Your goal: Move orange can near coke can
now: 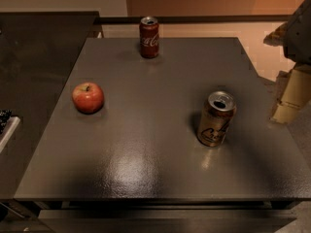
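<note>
The orange can (216,119) stands upright on the dark table (146,144), right of centre, tan-gold with dark script and an opened silver top. The coke can (149,37) stands upright at the table's far edge, a little left of centre, well apart from the orange can. My gripper (290,101) hangs at the right edge of the view, beyond the table's right side, to the right of and slightly above the orange can, touching nothing.
A red apple (88,97) lies on the left part of the table. A dark counter (39,57) runs along the left, with a white-edged object (6,127) at its near end. A rail (194,19) runs behind the table.
</note>
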